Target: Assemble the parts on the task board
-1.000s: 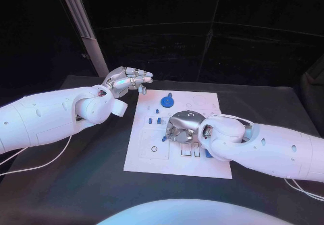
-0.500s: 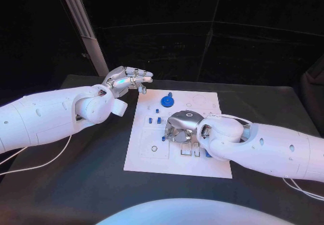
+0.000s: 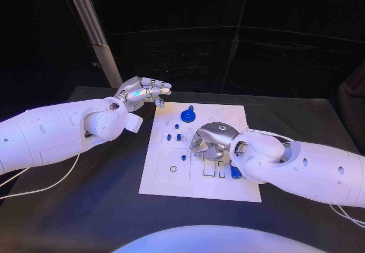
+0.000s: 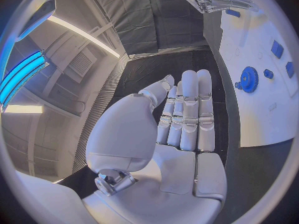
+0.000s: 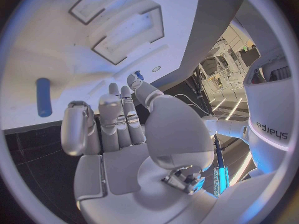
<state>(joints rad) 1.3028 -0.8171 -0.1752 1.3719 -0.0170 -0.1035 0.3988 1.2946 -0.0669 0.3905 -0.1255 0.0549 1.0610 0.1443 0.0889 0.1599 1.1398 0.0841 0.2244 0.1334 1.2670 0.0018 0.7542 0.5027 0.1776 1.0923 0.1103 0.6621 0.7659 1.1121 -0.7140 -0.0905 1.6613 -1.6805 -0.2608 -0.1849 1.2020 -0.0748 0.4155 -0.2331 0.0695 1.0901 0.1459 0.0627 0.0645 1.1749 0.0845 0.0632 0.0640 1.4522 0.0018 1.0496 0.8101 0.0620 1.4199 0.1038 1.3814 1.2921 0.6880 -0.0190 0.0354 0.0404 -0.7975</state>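
Note:
The white task board (image 3: 171, 182) lies mid-table. A blue gear (image 3: 188, 113) sits at its far end, also the blue gear (image 4: 249, 78). Small blue pegs (image 3: 174, 137) stand left of centre, and one lone peg (image 3: 183, 157) stands just left of my right hand (image 3: 211, 139). That hand hovers over the board's middle with its fingers pointing down and nothing in them; the peg (image 5: 138, 75) shows just past its thumb. Blue bars (image 3: 228, 171) lie near the board's right side. My left hand (image 3: 144, 89) hangs off the board's far left corner, fingers (image 4: 187, 109) straight, holding nothing.
A pale post (image 3: 99, 45) rises behind the left hand. Recessed slots (image 5: 127, 32) mark the board under the right hand, with a blue cylinder (image 5: 44, 97) lying beside them. Black tabletop (image 3: 91, 205) surrounds the board.
My right hand has drawn back a little to the right. The left hand has stayed where it was.

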